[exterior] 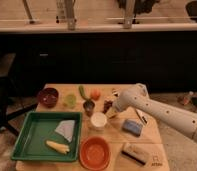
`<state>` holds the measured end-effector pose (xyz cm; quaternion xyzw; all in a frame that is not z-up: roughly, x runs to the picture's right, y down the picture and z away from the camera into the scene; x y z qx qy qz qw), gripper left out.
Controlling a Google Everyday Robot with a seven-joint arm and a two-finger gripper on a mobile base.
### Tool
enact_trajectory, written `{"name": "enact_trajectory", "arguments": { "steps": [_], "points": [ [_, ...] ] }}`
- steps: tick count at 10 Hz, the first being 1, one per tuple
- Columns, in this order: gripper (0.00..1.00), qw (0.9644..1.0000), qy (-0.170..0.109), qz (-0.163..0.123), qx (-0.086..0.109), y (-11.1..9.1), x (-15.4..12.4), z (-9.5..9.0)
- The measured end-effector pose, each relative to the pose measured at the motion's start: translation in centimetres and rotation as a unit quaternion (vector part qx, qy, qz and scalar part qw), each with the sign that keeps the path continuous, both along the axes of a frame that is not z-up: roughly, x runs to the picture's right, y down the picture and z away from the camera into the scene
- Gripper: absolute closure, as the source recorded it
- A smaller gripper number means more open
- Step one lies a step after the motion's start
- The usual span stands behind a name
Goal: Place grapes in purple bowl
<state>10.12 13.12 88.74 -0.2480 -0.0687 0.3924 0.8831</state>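
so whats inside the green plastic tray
A pale folded cloth and a small yellow corn-like piece lie in the green rectangular tray. Anything under the cloth is hidden. The gripper is beside the dark purple grapes.

We read no text. A small mark (156, 162) on the worktop (117, 144), lower right, is illegible. The hand (110, 110) sits mid-frame.

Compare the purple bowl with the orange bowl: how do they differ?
The purple bowl is dark maroon; the orange bowl is bright orange and looks larger. The purple bowl sits far left on the table, the orange bowl at the near edge beside the green tray. Both are round and upright. The gripper is by the grapes, away from both bowls.
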Motion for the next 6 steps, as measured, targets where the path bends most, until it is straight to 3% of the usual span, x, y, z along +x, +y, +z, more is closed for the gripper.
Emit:
{"name": "enact_trajectory", "arguments": {
  "steps": [6],
  "points": [
    [0.20, 1.0000, -0.006, -0.002, -0.004, -0.11, -0.66, 0.37]
  ]
}}
